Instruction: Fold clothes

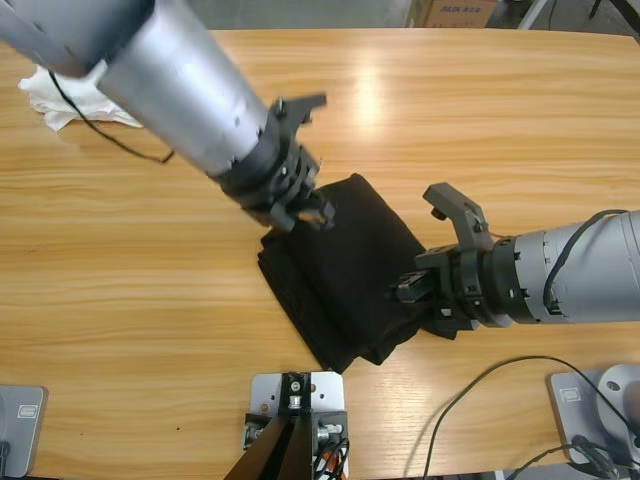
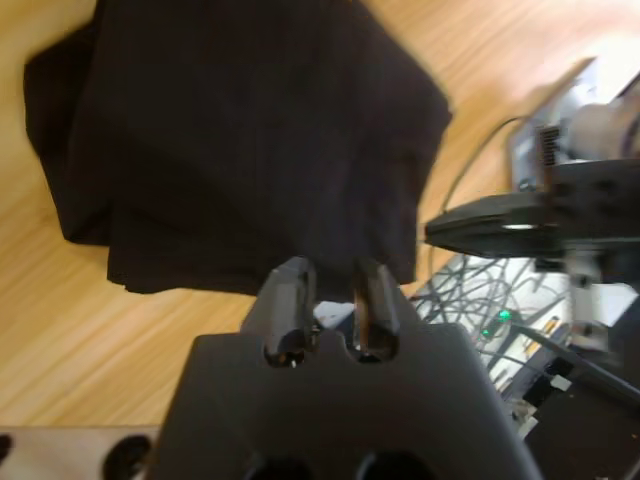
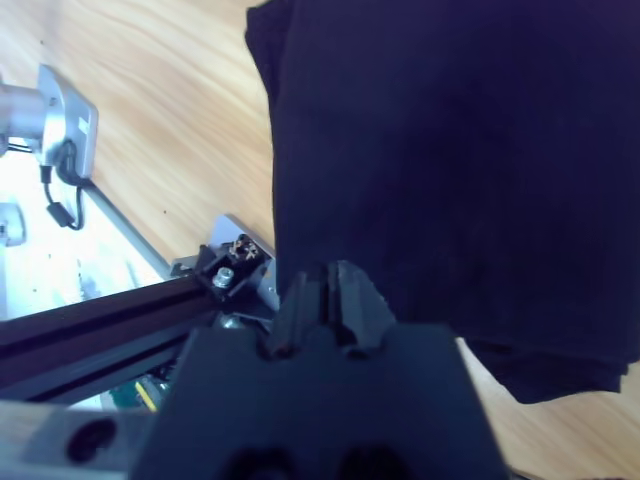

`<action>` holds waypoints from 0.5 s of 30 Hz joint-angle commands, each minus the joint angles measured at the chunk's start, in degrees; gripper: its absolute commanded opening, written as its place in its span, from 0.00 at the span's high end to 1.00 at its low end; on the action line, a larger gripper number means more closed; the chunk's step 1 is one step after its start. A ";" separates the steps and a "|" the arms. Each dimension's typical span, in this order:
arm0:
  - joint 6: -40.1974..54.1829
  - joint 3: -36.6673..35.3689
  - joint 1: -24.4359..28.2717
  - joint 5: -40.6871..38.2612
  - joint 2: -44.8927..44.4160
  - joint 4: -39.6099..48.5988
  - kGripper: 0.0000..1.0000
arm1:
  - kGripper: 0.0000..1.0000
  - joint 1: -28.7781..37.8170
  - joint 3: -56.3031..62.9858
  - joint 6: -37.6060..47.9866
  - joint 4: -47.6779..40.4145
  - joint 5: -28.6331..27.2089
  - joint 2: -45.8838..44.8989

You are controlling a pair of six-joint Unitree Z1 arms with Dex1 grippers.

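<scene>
At mid-tabletop (image 1: 120, 300) the black polo shirt (image 1: 345, 275) lies folded into a thick packet, white garments (image 1: 60, 95) far off at the corner. My left end effector (image 1: 300, 205) is nearly closed, empty, at one edge; my right end effector (image 1: 415, 290) looks pressed together at the opposite edge. I'd square the layers evenly, without dragging.

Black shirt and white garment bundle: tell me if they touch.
Apart. The high view shows bare wooden table between the folded black shirt at the middle and the white garment bundle at the far upper-left corner.
</scene>
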 commanded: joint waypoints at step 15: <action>-5.45 3.24 -0.51 1.87 11.79 -3.11 1.00 | 1.00 0.71 15.27 1.48 -29.91 9.49 15.51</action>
